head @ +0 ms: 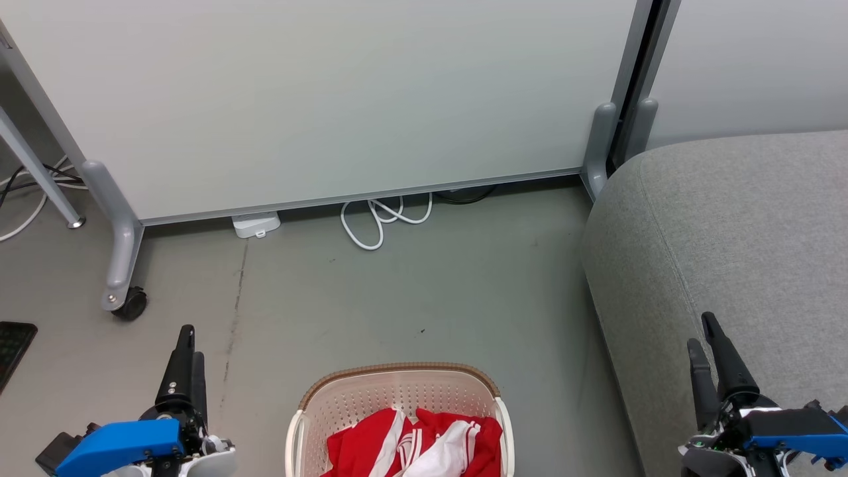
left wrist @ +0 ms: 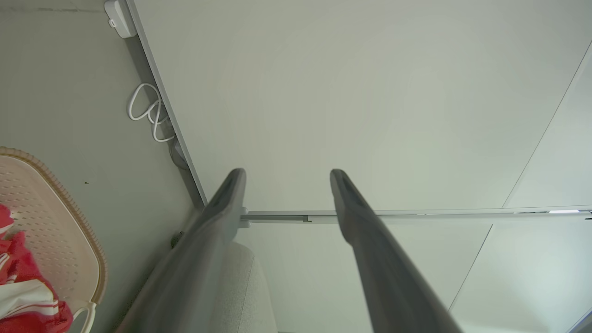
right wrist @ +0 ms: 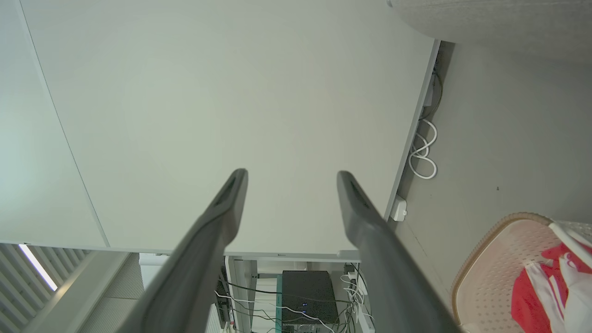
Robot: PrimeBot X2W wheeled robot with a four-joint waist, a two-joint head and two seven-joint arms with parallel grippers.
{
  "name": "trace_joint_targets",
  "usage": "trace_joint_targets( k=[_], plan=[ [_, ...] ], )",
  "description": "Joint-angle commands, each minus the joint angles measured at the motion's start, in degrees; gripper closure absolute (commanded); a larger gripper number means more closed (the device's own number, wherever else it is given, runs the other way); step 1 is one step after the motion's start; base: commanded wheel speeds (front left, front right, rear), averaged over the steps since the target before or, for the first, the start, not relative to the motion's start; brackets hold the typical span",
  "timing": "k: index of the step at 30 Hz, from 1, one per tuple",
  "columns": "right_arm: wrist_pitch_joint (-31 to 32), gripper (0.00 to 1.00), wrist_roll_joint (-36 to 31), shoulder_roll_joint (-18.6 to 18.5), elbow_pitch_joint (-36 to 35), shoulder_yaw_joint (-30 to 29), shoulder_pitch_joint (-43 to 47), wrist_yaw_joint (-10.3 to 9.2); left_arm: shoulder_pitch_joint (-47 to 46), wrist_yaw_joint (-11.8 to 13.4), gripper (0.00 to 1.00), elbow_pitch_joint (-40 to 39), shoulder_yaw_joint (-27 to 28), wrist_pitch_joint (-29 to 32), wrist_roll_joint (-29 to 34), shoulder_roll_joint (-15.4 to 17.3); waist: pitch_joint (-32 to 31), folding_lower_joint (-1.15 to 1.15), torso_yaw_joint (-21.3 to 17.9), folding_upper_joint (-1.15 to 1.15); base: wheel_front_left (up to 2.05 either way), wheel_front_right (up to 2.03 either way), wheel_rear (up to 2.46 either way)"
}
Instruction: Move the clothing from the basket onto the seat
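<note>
Nearest, at lower centre: the basket point(head: 397, 391) stands on the floor point(head: 430, 298) and holds the clothing point(head: 424, 444), red with white stripes, heaped inside its walls. The left gripper point(left wrist: 286, 172) and right gripper point(right wrist: 291, 173) flank it, both spread wide and holding nothing. The seat point(head: 729, 225) stands near the basket's right, its rounded edge facing it. Beyond is open floor, then a wheeled partition point(head: 331, 99) with a white cable point(head: 381, 222) coiled at its foot.

Quiet office corner.
Pale wheeled partition panel point(head: 318, 99) on smooth grey floor point(head: 450, 291), looped white cable point(head: 383, 224) at its base.
</note>
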Motion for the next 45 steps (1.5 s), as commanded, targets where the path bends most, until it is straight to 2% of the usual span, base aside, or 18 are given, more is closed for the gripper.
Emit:
trace_joint_targets(
  k=[1, 9, 26, 45],
  plan=[
    [-0.54, 0.0, -1.17, -0.23, -1.34, 0.17, -0.78, 0.08, -1.4, -0.02, 0.0, -1.34, -0.16, -0.54, 1.09, 0.39, 0.02, -0.01, 0.02, 0.0, 0.0, 0.0, 0.0],
    [-2.65, 0.0, -9.09, -0.27, -3.25, 0.86, -0.86, 0.09, -1.82, 0.34, 0.0, -3.18, -1.27, -2.65, 9.35, 0.44, 0.27, -0.01, 0.2, 0.0, 0.0, 0.0, 0.0],
    [-6.58, 0.0, -28.93, -0.36, -6.66, 3.75, -0.87, 0.13, -2.4, 4.75, 0.0, -6.61, -6.39, -6.56, 31.22, 0.54, 0.69, -0.01, 0.47, 0.0, 0.0, 0.0, 0.0],
    [-10.24, 0.0, -47.09, -0.45, -6.44, 5.8, -0.24, 0.17, -2.72, 7.54, 0.0, -5.64, -10.89, -10.18, 49.38, 0.63, 0.89, -0.01, 1.01, 0.0, 0.0, 0.0, 0.0]
  ],
)
